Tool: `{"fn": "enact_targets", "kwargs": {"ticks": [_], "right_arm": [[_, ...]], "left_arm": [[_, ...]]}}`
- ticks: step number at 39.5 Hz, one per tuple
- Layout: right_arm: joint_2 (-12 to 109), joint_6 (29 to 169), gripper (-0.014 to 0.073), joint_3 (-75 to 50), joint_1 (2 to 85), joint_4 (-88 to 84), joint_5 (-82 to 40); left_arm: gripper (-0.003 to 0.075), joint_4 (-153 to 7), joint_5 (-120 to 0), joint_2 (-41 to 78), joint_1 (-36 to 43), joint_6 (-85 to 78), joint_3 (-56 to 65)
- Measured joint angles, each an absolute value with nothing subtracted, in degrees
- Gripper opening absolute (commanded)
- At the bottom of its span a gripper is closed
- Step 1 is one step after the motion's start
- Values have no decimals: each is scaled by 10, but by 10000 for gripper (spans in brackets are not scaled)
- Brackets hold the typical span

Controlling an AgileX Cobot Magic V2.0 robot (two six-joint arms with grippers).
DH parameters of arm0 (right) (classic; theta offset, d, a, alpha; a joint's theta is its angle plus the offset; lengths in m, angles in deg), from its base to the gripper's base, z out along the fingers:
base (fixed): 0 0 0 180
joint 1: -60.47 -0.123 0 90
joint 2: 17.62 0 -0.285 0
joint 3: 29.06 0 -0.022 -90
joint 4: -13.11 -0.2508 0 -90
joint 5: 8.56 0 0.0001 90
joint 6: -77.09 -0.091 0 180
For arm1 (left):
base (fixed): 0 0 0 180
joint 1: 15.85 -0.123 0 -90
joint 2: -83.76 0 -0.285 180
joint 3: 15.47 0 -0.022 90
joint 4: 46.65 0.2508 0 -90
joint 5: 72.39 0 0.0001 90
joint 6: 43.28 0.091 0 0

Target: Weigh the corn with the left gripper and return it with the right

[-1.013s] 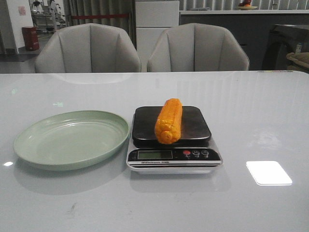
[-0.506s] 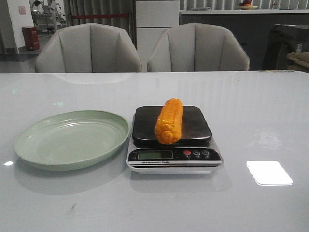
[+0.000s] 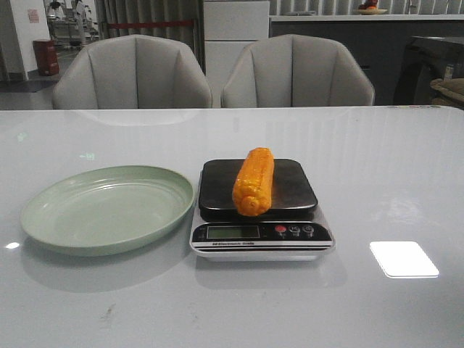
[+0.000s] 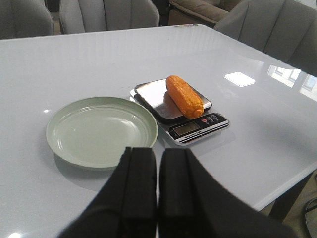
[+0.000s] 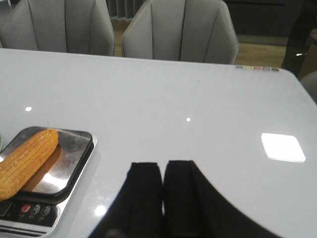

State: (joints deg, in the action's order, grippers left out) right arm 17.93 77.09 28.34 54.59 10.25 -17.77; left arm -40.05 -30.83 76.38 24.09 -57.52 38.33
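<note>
The orange-yellow corn (image 3: 254, 181) lies lengthwise on the black platform of the scale (image 3: 261, 235) at the table's middle. It also shows in the left wrist view (image 4: 184, 95) and the right wrist view (image 5: 26, 161). A pale green plate (image 3: 109, 209) sits empty to the left of the scale. Neither arm shows in the front view. My left gripper (image 4: 157, 151) is shut and empty, held above the table short of the plate (image 4: 101, 130). My right gripper (image 5: 163, 164) is shut and empty, to the right of the scale (image 5: 47, 198).
Two grey chairs (image 3: 134, 72) (image 3: 296, 71) stand behind the table's far edge. A bright light reflection (image 3: 403, 259) lies on the glossy white tabletop at the front right.
</note>
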Motion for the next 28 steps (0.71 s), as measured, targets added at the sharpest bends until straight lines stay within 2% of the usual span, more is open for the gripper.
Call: {"fn": "enact_targets", "kwargs": {"ticks": [9,12,15,21,22,28], "right_arm": [[205,771,170,282,528,35,-187],[229,771,201,272,512,30,-193],[267,775,297,252,488,28,-215],[355,775,605,183,439,26,-269],[368,776,625,173,432,25,-274],[457,776,598,109,371,25,-287]], "left_arm": [[122,-400,-308,764,241,-575,383],[122,-400,-308,764,241,-575,383],[122,-400,-308,764,241,-575,383],[122,-400,-308,764,241,-575,383],[122,-400,-308,764,241,-575,383],[122,-400,-308,764,241,-575,383]]}}
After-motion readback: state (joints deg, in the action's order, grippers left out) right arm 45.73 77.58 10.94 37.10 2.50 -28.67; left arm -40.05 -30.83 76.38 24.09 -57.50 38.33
